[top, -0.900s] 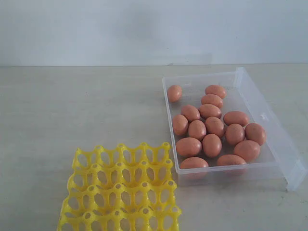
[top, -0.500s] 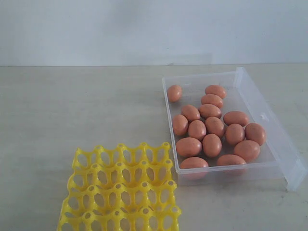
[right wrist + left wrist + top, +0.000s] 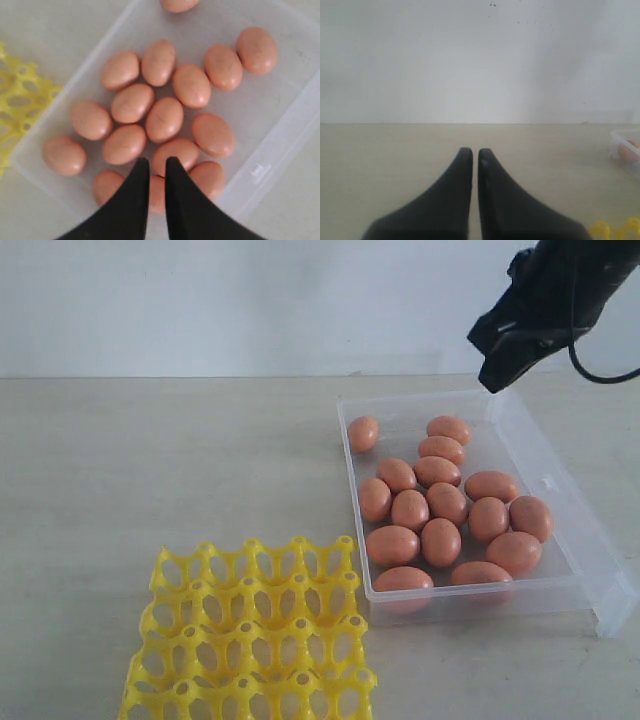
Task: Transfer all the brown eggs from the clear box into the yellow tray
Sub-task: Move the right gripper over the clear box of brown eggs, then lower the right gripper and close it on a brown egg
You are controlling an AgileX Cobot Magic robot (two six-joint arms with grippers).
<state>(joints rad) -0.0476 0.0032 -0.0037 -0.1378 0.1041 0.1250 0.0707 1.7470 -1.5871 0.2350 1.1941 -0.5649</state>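
Eggs [image 3: 441,541] orange-brown, plain matte. Tray [image 3: 300,624] bright yellow. Box [image 3: 575,530] clear. Right fingers [image 3: 132,210] black. Worktop [image 3: 150,470] pale beige, wall [image 3: 200,300] white.

- The table [image 3: 150,460] is a flat, pale beige surface, matte, with faint scuffs; it runs back to a light wall.
- The clear box [image 3: 470,598] sits flat on the table at the right, its long sides running from the near side to the far side. Its hinged flap [image 3: 590,540] lies open along the right long side.
- The yellow tray [image 3: 298,623] lies on the table at the near left, close to the box's near left corner but apart from it; the picture's lower edge cuts off its near side.
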